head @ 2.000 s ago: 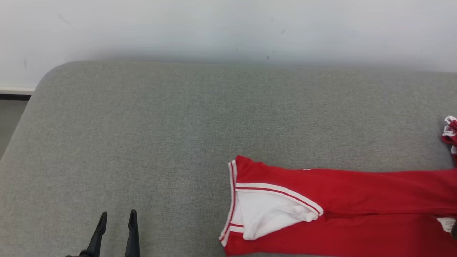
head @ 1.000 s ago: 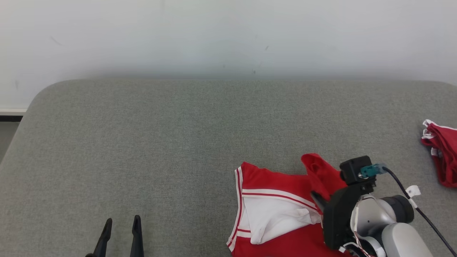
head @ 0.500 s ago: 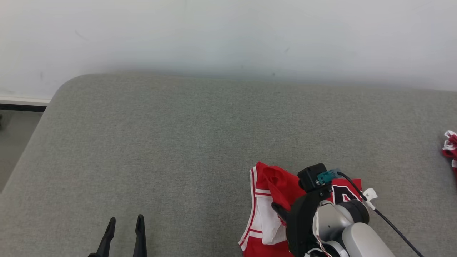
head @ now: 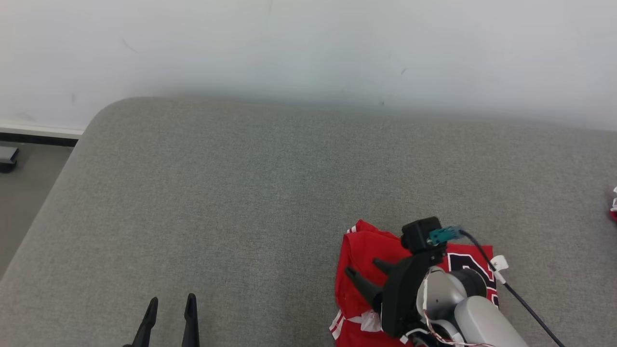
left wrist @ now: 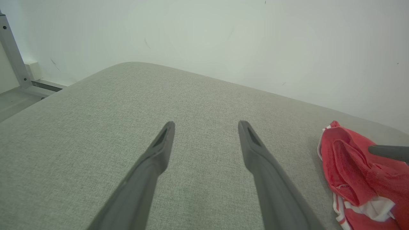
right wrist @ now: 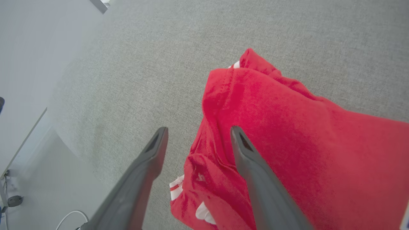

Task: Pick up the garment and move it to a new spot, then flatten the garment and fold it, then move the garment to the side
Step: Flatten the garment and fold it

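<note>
The garment (head: 362,246) is a red jersey with white trim and a dark number, folded over on itself near the front right of the grey padded surface (head: 241,193). My right gripper (head: 362,266) hovers over its left edge, open, with nothing between the fingers. In the right wrist view the garment (right wrist: 287,127) lies under the right finger, and the right gripper (right wrist: 198,129) spans its edge. My left gripper (head: 172,299) stands open and empty at the lower left. The left wrist view has the left gripper (left wrist: 207,122) over bare cloth and the garment (left wrist: 351,166) far right.
A second red and white cloth (head: 614,209) peeks in at the right edge. A white wall (head: 308,43) backs the surface. The floor (head: 24,202) drops away at the left beyond the rounded corner. A dark cable (head: 525,299) trails from my right wrist.
My right gripper carried the red cloth leftward over the white inside and has opened, letting it drop. The head camera has shifted. The left gripper stays open.
</note>
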